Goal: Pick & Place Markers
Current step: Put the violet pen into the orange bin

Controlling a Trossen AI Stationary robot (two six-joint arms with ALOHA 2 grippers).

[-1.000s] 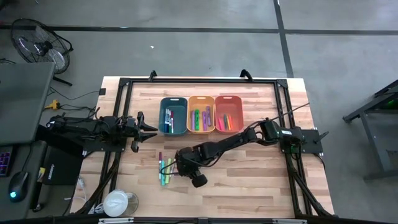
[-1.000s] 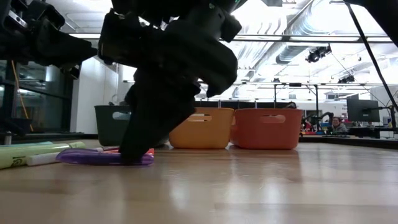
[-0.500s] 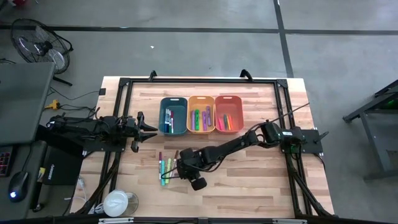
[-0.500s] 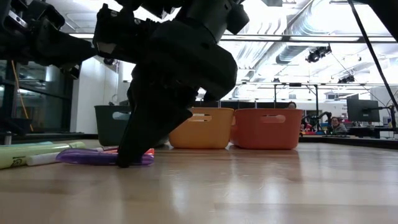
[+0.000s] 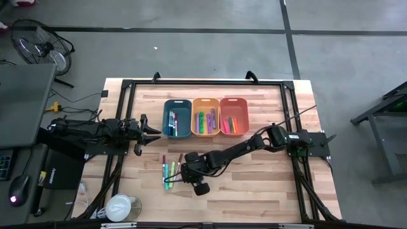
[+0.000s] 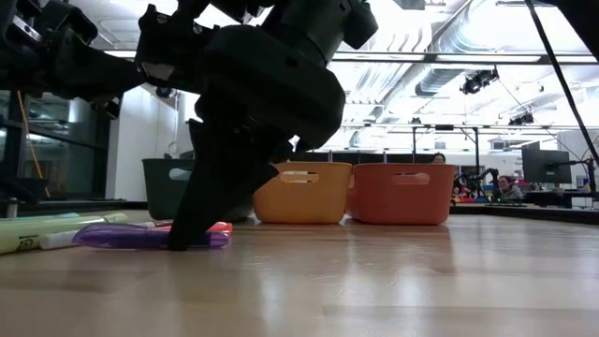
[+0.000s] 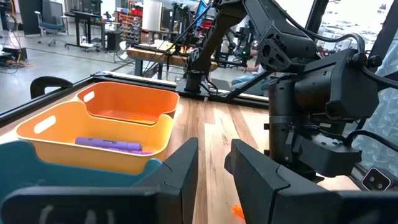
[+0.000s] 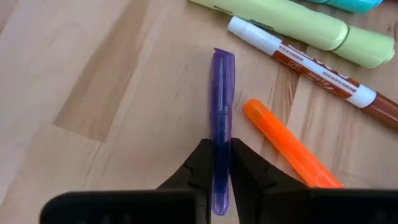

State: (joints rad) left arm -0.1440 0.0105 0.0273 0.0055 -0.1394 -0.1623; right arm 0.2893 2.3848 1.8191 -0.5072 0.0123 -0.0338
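Markers: the right gripper (image 8: 221,163) is clamped on a purple marker (image 8: 222,118) lying on the table (image 5: 254,184) at 6 o'clock of the teal bin (image 5: 177,117). Several markers fill the bins; a few remain loose. The left gripper (image 5: 152,131) waits at 9 o'clock, fingers apart.

— What is surrounding the wooden table (image 5: 254,191)?
— A grey concrete floor (image 5: 191,51) crossed by dark lines is stretching out all around; a black fan (image 5: 38,44) is standing at the far left, a grey desk (image 5: 22,102) is sitting at the left
— And beyond it?
— Ceiling lights (image 6: 393,14) are glaring over ducts (image 6: 449,56), and workbenches (image 7: 81,18) are lining the far room
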